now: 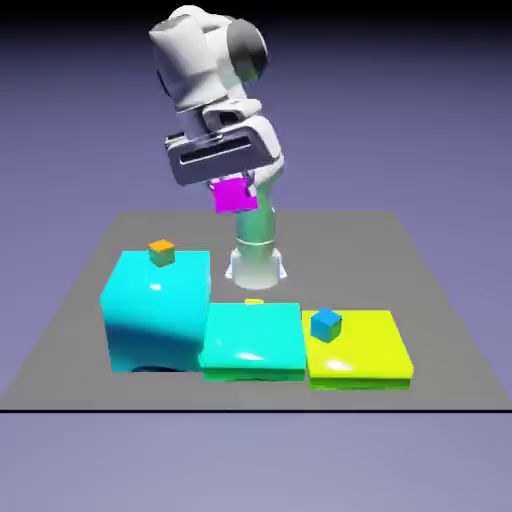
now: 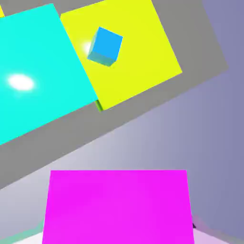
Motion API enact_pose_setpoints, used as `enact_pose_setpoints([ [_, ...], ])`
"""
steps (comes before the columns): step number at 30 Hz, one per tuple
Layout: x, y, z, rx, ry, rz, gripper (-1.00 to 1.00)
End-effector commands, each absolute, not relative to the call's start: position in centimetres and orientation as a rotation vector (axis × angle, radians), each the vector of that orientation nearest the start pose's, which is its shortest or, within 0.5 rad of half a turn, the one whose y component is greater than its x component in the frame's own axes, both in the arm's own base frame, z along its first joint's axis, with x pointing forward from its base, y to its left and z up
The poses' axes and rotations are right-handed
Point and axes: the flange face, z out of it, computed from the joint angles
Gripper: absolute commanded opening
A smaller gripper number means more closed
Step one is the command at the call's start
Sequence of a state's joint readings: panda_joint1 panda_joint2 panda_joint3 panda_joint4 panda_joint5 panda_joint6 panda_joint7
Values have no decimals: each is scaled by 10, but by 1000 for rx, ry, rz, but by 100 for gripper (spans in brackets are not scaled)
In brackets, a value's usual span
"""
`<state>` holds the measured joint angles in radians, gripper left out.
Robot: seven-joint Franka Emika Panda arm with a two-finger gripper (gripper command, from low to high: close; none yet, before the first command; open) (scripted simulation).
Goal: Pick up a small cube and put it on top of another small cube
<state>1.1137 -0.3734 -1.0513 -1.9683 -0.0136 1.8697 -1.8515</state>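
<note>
Filling the rear: plain blue-violet backdrop (image 1: 400,120). Counter (image 1: 420,290) grey, flat, its near edge a straight dark line. White arm (image 1: 205,60) raised above it. Cyan block (image 1: 158,320) on the exterior view's left; turquoise slab (image 1: 253,338) beside it, then yellow slab (image 1: 370,345). Fingers (image 1: 233,184) closed on magenta cube (image 1: 235,195), held in the air, well above the counter. Blue cube (image 1: 326,325) sits on the yellow slab, orange cube (image 1: 161,252) on the cyan block.

White arm high above the table, claw (image 1: 234,185) tilted and pointing downward, its two fingers gripping.
</note>
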Motion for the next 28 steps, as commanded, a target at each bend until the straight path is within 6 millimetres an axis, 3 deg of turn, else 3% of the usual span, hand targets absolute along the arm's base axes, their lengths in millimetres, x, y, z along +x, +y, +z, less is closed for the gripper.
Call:
enact_pose_setpoints([
  [1, 514, -12, 544, 1826, 2678, 461, -100],
  [6, 502, 49, 495, 1800, 2777, 307, -100],
  [13, 475, 112, 396, 1822, 2916, 54, -100],
  [19, 437, 141, 303, 1886, 3026, -180, -100],
  [20, 437, 141, 303, 1886, 3026, -180, -100],
  [24, 417, 148, 237, 1886, 3025, -180, -100],
  [25, 417, 148, 237, 1886, 3025, -180, 100],
  [26, 417, 148, 237, 1886, 3025, -180, 100],
  [28, 428, 146, 270, 1885, 3029, -177, 100],
])
